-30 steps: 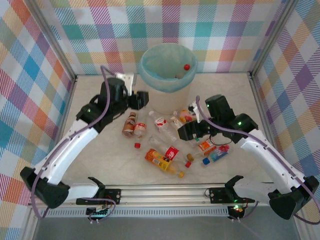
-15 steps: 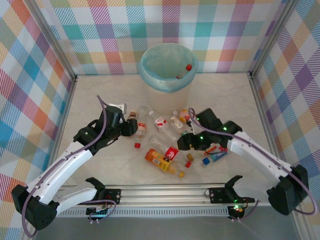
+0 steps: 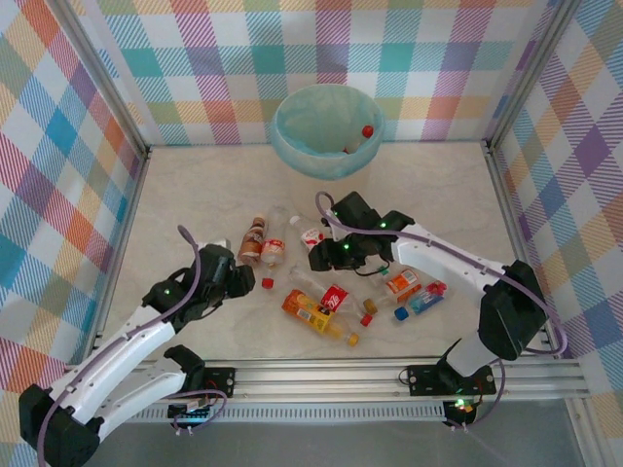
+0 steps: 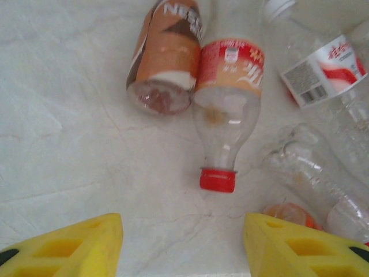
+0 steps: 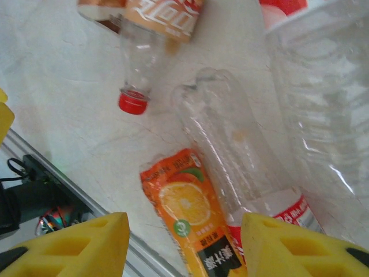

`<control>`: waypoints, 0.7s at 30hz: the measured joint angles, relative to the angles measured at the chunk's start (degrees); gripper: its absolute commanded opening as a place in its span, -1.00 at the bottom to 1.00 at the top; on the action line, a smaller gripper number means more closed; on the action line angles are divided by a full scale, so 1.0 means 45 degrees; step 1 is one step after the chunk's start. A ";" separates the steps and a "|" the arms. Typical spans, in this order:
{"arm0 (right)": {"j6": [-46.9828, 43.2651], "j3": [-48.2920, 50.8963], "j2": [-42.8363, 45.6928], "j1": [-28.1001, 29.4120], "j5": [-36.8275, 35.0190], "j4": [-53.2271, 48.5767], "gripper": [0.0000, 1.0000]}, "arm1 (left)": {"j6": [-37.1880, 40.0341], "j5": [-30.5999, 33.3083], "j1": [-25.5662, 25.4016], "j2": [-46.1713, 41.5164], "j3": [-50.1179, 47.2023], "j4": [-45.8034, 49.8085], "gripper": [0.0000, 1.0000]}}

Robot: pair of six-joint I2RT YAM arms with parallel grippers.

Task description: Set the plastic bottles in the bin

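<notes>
Both tools are hanging fingers-apart: left tool facing a red-capped bottle, right tool over an orange-labelled bottle. Plastic bottles are lying mid-counter; one bottle (red cap) is sitting inside the bin, upper centre.

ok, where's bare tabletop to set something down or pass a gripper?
Bare table: the far-left stretch from the bin to the left wall, and the far-right stretch from the bin to the right wall. Crowded: the middle, plastic bottles packed from the brown bottle rightward, left gripper and right gripper open at them.
</notes>
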State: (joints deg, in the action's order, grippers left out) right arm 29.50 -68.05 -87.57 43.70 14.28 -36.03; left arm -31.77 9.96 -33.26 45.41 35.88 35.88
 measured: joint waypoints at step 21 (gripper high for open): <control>0.0015 -0.0597 -0.0525 0.0549 -0.0034 0.0534 0.21 | 0.0267 -0.1234 0.0000 0.4255 -0.1263 -0.4386 0.12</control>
State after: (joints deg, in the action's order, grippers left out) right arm 29.56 -70.74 -89.93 46.17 14.13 -33.63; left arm -30.57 4.40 -33.26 64.55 30.20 16.14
